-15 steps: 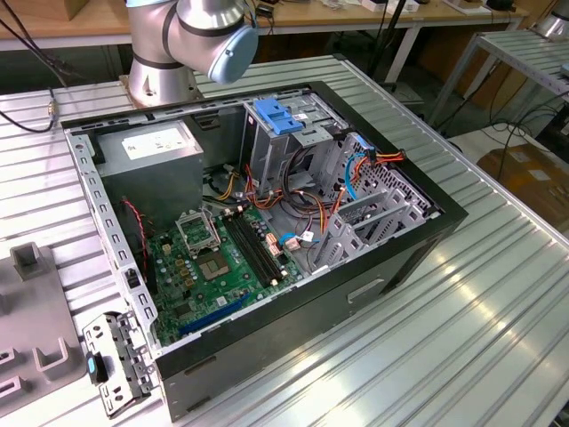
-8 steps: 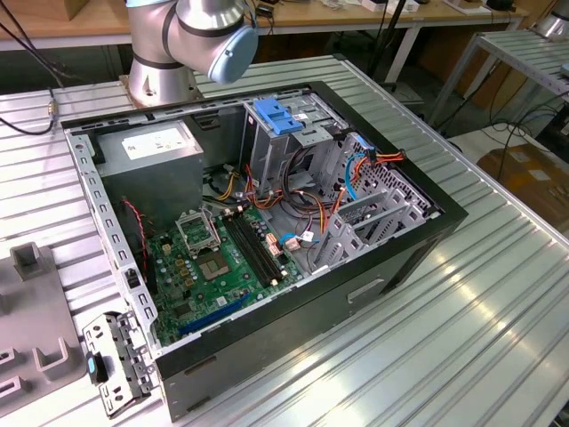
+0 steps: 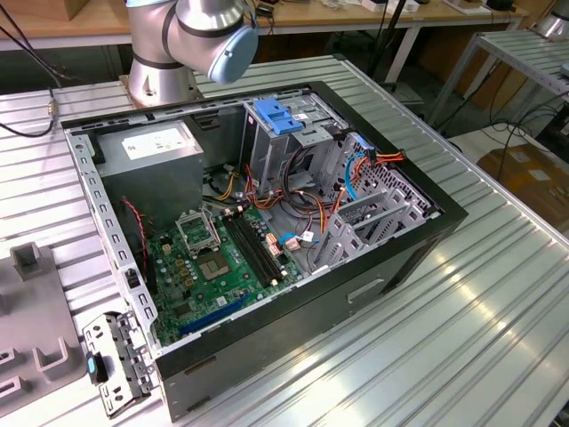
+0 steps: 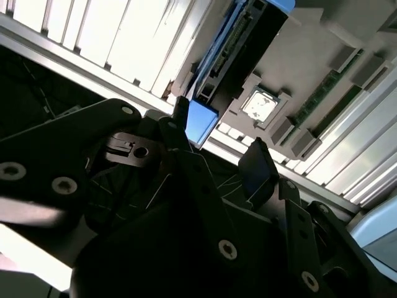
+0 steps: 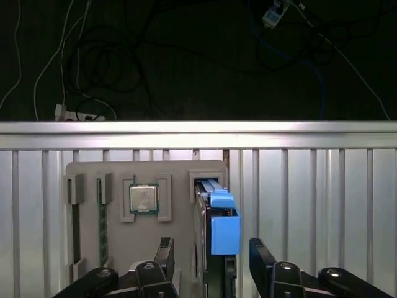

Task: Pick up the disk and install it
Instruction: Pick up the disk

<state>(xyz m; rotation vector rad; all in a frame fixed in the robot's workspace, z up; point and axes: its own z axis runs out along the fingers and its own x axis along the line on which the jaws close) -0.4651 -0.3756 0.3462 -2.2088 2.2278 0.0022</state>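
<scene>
Exterior view: the computer case (image 3: 373, 285) lies open on the tabletop (image 3: 498, 338). First wrist view: open fingers (image 5: 164, 257) flank the disk (image 5: 223, 230), upright in its grey holder (image 5: 177, 177). Second wrist view: it perhaps sits nearer 1 finger; closing could tilt it.

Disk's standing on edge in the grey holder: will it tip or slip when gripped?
Probably rigid: the disk looks like a slab in blue rails. Slotted on edge in the holder, it likely won't tip. Smooth plastic rails might slip in the gripper, jaws open either side.
</scene>
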